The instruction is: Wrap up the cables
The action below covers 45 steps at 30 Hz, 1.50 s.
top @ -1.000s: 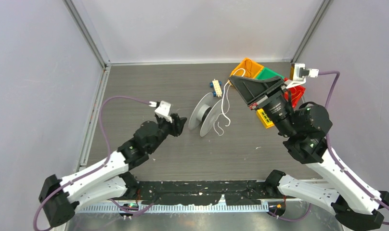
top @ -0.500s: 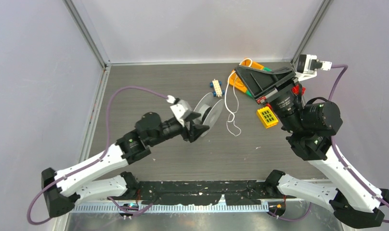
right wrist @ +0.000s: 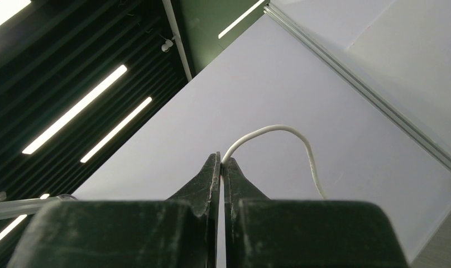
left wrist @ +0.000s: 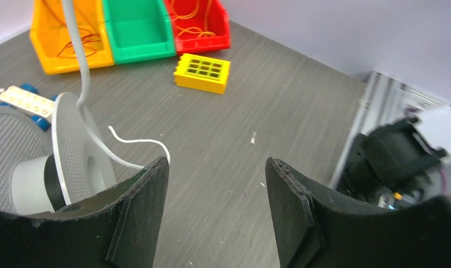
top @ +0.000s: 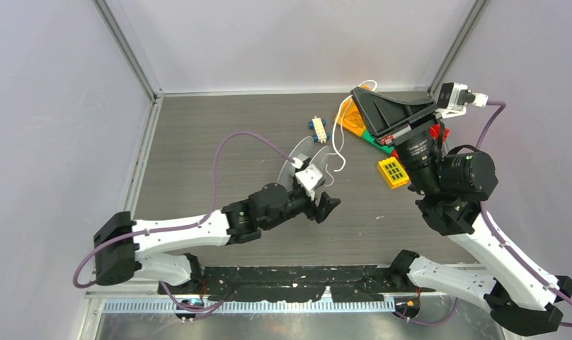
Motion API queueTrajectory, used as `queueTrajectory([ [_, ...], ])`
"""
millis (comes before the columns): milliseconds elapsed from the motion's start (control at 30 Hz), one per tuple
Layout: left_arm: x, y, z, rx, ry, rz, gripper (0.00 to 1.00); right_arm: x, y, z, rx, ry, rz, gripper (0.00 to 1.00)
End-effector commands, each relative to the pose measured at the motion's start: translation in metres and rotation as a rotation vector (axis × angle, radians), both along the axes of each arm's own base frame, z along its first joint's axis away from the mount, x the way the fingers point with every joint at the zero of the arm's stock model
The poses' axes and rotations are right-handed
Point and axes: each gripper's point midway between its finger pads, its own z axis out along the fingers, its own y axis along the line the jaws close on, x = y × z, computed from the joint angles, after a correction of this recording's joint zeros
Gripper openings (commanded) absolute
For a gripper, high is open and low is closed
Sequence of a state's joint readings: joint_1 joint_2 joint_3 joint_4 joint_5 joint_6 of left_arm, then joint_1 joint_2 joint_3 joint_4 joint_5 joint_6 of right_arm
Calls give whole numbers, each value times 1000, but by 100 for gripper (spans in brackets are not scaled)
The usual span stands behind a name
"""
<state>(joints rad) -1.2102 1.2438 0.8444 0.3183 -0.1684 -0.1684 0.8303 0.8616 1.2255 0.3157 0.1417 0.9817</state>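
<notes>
Right gripper (right wrist: 220, 161) pinches the white cable (right wrist: 270, 129), left gripper (left wrist: 217, 167) spread wide beside the spool (left wrist: 72, 151)

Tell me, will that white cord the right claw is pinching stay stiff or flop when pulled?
Probably floppy: the white cord droops in curves from the right claw to the spool. Likely light, since a fingertip pinch holds it up.
</notes>
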Motion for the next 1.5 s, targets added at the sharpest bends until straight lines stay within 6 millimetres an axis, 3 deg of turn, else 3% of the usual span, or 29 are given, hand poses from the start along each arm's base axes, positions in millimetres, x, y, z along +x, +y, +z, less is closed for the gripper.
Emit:
queueTrajectory([
  [0,40,-4,26,-103,-35,214,65,-12,-20,19,94,-31,-3,5],
  [100,51,-5,17,-113,-13,282,65,-18,-27,23,104,-42,-9,5],
  [267,49,-13,10,-132,7,255,65,-23,-35,27,101,-57,-27,5],
  [567,43,-38,16,-136,-11,163,65,-28,-40,26,112,-61,-26,5],
  [833,19,-54,14,-161,10,14,66,-28,-42,26,112,-63,-35,5],
  [1033,4,-45,10,-164,-8,-32,66,-25,-45,24,101,-60,-63,5],
  [1233,10,-35,5,-157,-5,21,65,-23,-41,25,59,-80,-90,6],
  [1367,17,-8,7,-119,-7,113,63,-10,-23,-2,-130,-69,-136,5],
  [1467,15,18,20,-101,-5,147,63,-2,-22,-27,-252,-67,-199,5],
])
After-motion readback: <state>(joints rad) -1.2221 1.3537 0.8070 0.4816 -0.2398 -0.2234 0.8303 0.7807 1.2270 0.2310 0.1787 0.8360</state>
